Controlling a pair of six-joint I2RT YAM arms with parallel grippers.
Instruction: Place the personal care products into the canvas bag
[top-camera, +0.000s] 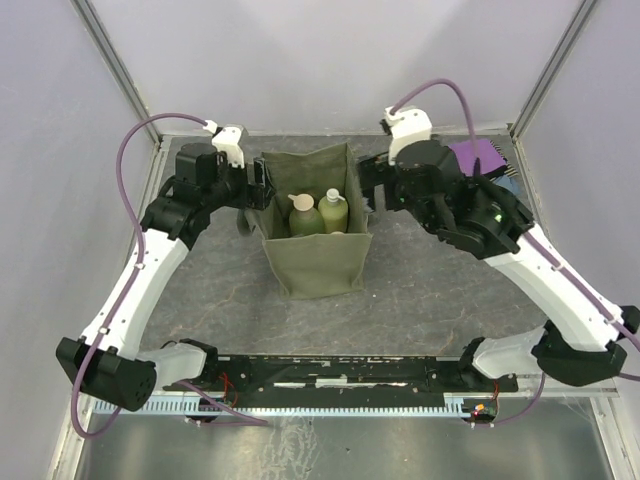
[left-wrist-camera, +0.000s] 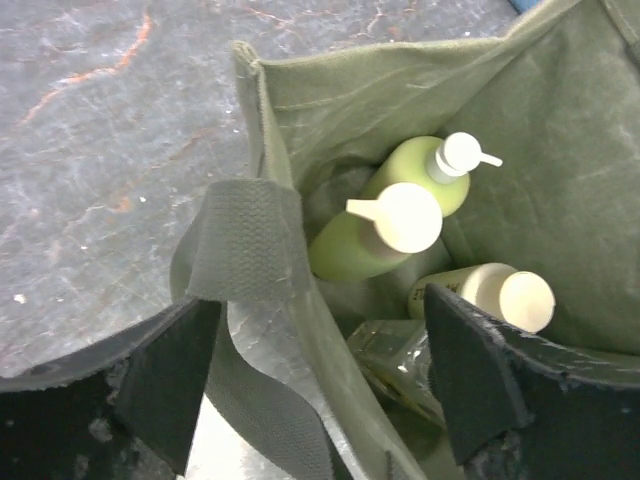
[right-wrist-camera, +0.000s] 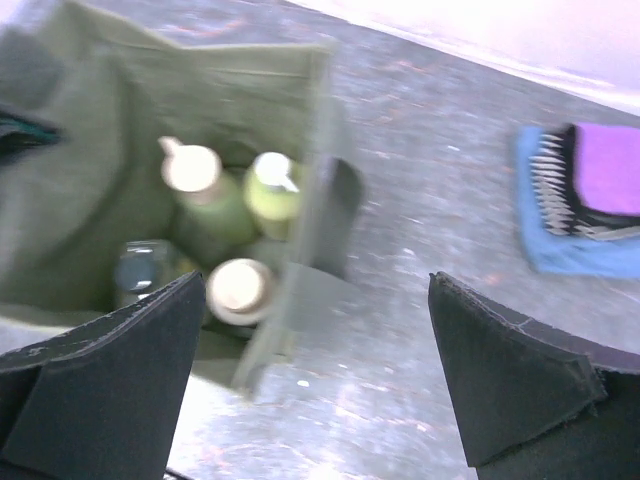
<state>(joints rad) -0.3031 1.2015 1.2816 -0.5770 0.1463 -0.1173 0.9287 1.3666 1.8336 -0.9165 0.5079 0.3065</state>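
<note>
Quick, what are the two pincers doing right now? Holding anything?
Left pincer: open, astride the canvas bag wall, gripping nothing.
Right pincer: open, empty.

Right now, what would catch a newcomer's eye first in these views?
The olive canvas bag stands mid-table with four bottles inside: pump bottle, peach-capped green bottle, cream bottle and clear bottle. The left gripper and right gripper flank its rim, both open and empty. Folded cloths lie at the far right.
</note>
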